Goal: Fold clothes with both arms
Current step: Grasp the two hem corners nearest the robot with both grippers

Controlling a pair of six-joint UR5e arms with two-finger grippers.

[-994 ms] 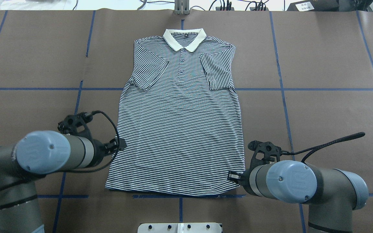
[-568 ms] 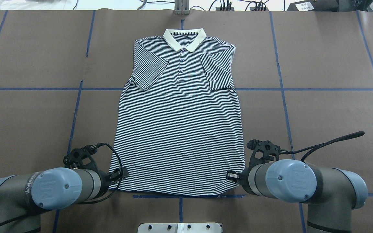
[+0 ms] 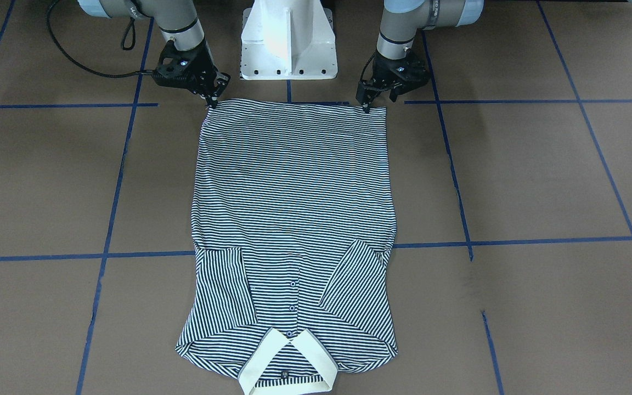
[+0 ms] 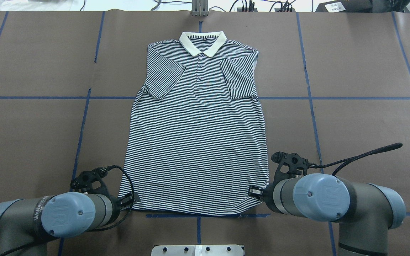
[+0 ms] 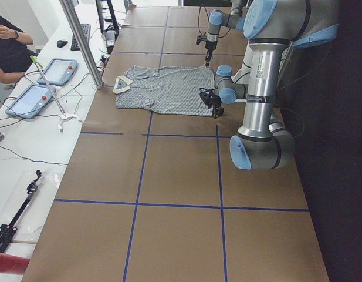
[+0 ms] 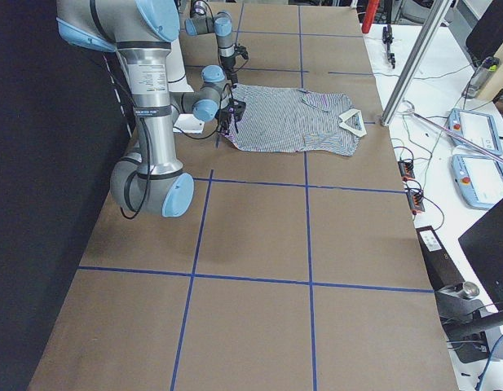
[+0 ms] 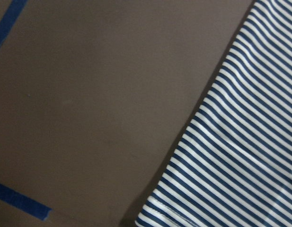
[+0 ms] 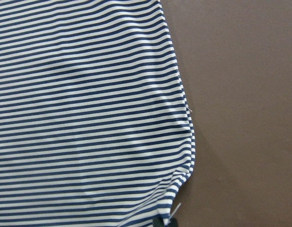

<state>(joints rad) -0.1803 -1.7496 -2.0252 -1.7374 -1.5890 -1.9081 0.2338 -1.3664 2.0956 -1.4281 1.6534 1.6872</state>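
**Fig.** Polo shirt [image 4: 198, 142] flat on the desk [image 4: 351, 71], one hem corner at the left pincer [image 3: 368, 103], the other at the right pincer [image 3: 212, 101]. Whether the left pincer is open or grips the cloth cannot be told; the right one is closed and grips the cloth.

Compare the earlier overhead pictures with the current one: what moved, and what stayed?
The left arm drew back toward the robot, carrying the left gripper down the shirt's side to its hem corner. The right gripper stayed at the other hem corner, and the shirt lay flat, unchanged.
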